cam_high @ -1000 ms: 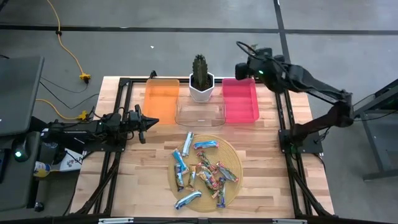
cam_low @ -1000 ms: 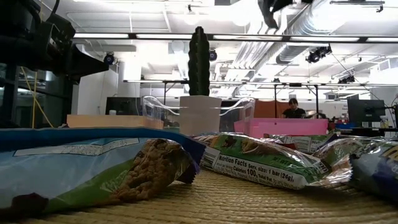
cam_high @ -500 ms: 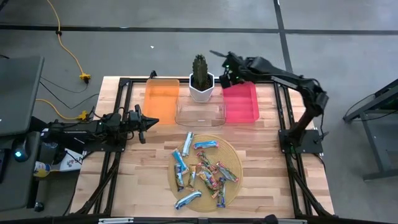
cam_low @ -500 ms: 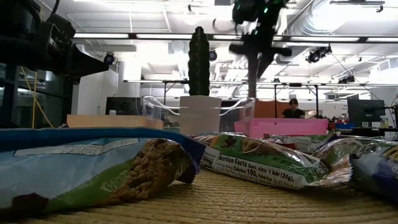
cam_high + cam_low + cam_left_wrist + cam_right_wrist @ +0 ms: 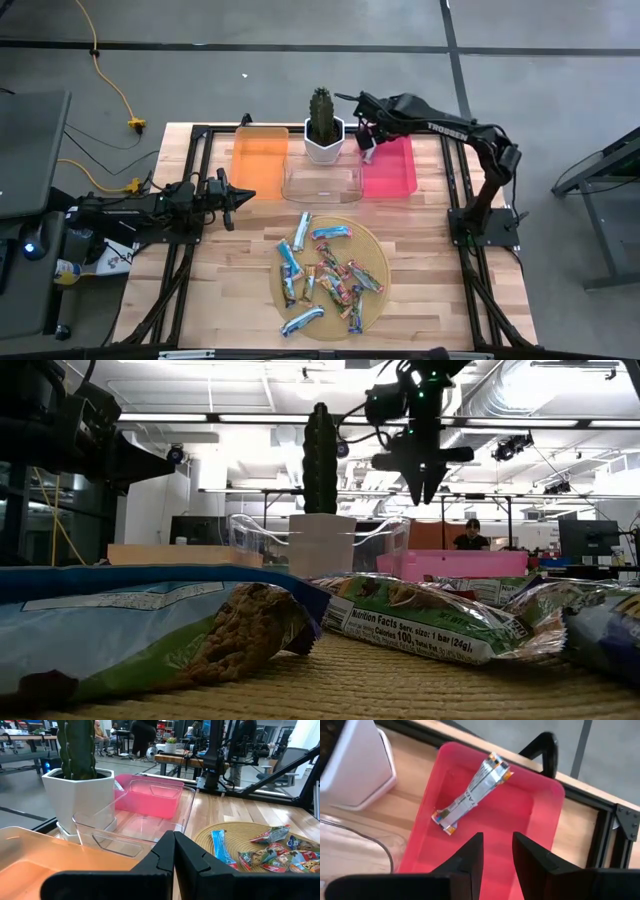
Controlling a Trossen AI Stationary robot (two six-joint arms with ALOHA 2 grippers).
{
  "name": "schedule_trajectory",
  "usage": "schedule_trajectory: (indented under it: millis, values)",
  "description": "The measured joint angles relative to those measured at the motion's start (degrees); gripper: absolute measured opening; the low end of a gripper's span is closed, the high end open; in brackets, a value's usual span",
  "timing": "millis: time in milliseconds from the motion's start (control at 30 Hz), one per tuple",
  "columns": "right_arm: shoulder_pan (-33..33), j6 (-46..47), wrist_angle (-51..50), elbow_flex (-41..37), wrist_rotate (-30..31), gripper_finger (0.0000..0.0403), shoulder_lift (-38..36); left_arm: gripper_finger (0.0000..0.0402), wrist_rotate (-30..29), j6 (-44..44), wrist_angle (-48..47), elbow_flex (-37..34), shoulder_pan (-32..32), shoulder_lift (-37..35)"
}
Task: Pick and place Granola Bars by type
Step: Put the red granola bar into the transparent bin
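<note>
Inside the pink bin (image 5: 540,820) one granola bar (image 5: 470,795), right jaws spread above, left together.

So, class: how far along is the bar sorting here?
Done: one bar lies in the pink bin. In hand: nothing; the right tool hangs open above that bin, the left tool waits shut beside the orange bin. Left: the pile on the mat.

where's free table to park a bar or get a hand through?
Bare wood lies left of the woven mat, between it and the left end effector, and right of the mat toward the table's right rail. The back edge is crowded: orange bin, clear bin, cactus pot, pink bin, with the right end effector above it. The mat is covered in granola bars.
</note>
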Motion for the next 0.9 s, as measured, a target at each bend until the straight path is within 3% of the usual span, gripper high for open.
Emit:
schedule_trajectory:
  millis: [300, 500, 767, 900]
  values:
    - [0.75, -2.01, -1.81, 0.00, -0.50, 0.0089, -5.68, 0.0001, 0.00, -0.01, 0.00, 0.00, 0.01, 0.00]
    - [4.82, -4.90, -7.23, 0.02, -7.85, 0.0089, -12.72, 0.0001, 0.00, 0.00, -0.02, 0.00, 0.02, 0.00]
    - [17.83, -4.01, -11.61, 0.02, -23.01, 0.0089, -19.33, 0.0001, 0.01, -0.01, -0.01, 0.00, -0.01, 0.00]
    - [26.50, -2.67, -11.62, 0.02, -25.98, 0.0089, -19.79, 0.0001, -0.01, -0.02, -0.02, 0.00, 0.00, 0.00]
